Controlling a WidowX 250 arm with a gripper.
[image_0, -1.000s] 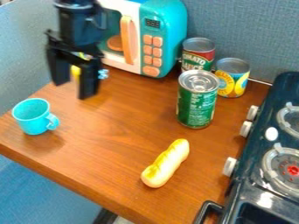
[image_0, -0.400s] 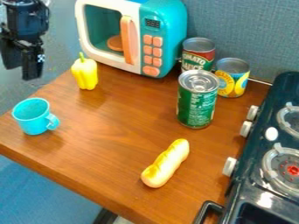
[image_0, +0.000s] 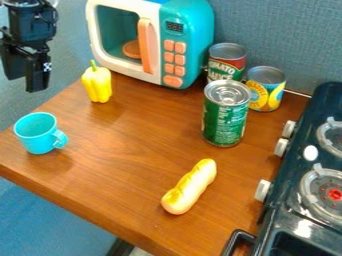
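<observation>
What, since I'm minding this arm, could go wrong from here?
The yellow pepper stands upright, so a low sweep of the pincer might topple it. The turquoise cup sits near the table edge and could be pushed off. A bump might tip the green can into the yellow-labelled can.

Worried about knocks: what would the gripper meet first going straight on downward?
Perhaps the turquoise cup, below the gripper in view; depth is unclear, so it may miss even the table.

Jaws now farther left, apparently beyond the table
</observation>
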